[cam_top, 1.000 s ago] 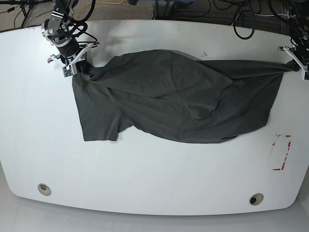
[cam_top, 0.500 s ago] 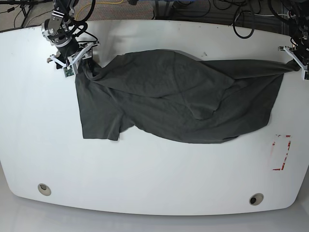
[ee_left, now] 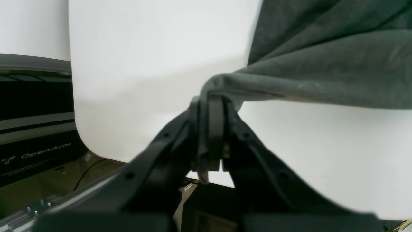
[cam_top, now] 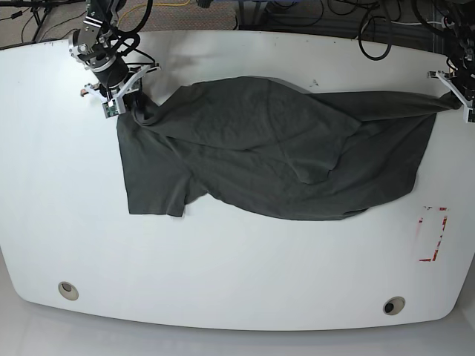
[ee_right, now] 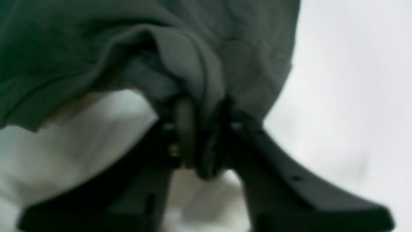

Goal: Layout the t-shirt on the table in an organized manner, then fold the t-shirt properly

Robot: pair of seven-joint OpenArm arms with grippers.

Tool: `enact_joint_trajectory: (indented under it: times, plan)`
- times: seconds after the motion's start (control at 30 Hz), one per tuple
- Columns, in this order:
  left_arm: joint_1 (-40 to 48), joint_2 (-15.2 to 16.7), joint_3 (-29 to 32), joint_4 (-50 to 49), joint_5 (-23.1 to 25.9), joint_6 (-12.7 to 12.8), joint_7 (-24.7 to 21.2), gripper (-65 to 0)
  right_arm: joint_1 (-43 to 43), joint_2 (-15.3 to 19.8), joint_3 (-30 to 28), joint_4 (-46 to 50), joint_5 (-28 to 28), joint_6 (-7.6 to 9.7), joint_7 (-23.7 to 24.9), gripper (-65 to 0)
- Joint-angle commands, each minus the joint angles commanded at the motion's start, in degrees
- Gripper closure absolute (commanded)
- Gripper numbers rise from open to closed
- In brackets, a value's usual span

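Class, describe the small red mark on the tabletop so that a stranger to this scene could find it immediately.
Start with the large white table and the dark grey t-shirt spread across its far half. Follow the shirt to the base view's right end, then look just below its lower corner, near the table's edge: the red-outlined rectangle. It is the only coloured mark; the two grommet holes are round and metallic.

Each pincer has matte black angled fingers with small screw holes, though the right wrist view is blurred.
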Motion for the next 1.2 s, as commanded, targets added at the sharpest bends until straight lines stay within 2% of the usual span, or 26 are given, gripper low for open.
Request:
enact_joint_trajectory:
  times: [0.1, 0.37, 0.43, 0.5, 0.57, 0.6, 0.63, 0.73, 0.8, 0.87, 0.9, 1.2]
  plan:
    - [0.0, 0.0, 0.0, 0.0, -0.1, -0.1, 0.0, 0.0, 0.0, 0.0, 0.0, -0.1, 0.0, 0.0, 0.0, -1.4]
    - [0.0, 0.0, 0.4, 0.0, -0.1, -0.1, 0.3, 0.0, -0.1, 0.0, 0.0, -0.1, 0.0, 0.0, 0.0, 0.0]
    - [0.0, 0.0, 0.4, -0.1, -0.1, -0.9, 0.4, -0.8, -0.1, 0.0, 0.0, -0.1, 0.0, 0.0, 0.0, 0.0]
    - [0.0, 0.0, 0.4, -0.2, -0.1, -2.3, 0.4, -3.9, 0.0, 0.0, 0.0, -0.1, 0.0, 0.0, 0.0, 0.0]
    - [0.1, 0.0, 0.4, -0.4, 0.0, -5.9, 0.4, -13.9, 0.0, 0.0, 0.0, -0.1, 0.0, 0.0, 0.0, 0.0]
    - [0.1, 0.1, 0.4, -0.4, 0.0, -6.5, 0.4, -16.1, 0.0, 0.0, 0.0, -0.1, 0.0, 0.0, 0.0, 0.0]
    - [0.2, 0.1, 0.4, -0.4, 0.0, -7.9, 0.9, -23.9, 0.1, 0.0, 0.0, -0.1, 0.0, 0.0, 0.0, 0.0]
    - [0.0, 0.3, 0.4, -0.4, -0.4, -10.0, 4.4, -42.9, 0.1, -0.1, 0.0, -0.1, 0.0, 0.0, 0.0, 0.0]
    - [-0.2, 1.1, 0.2, -0.1, -0.6, -12.0, 5.9, -50.3, 0.2, -0.4, -0.1, -0.1, 0.0, 0.0, 0.0, 0.0]
    - [-0.2, 2.0, 0.0, 0.1, -1.5, -14.9, 6.3, -52.5, 0.3, -1.0, -0.1, 0.0, 0.0, 0.0, 0.0, 0.0]
    - [-0.2, 2.2, 0.0, 0.2, -1.9, -15.4, 6.3, -52.4, 0.3, -1.1, -0.1, 0.0, 0.0, 0.0, 0.0, 0.0]
    - [-5.7, 2.6, -2.5, 3.7, -6.7, -15.4, 6.5, -52.4, 1.1, -1.4, -0.1, 0.0, 0.0, 0.0, 0.0, 0.0]
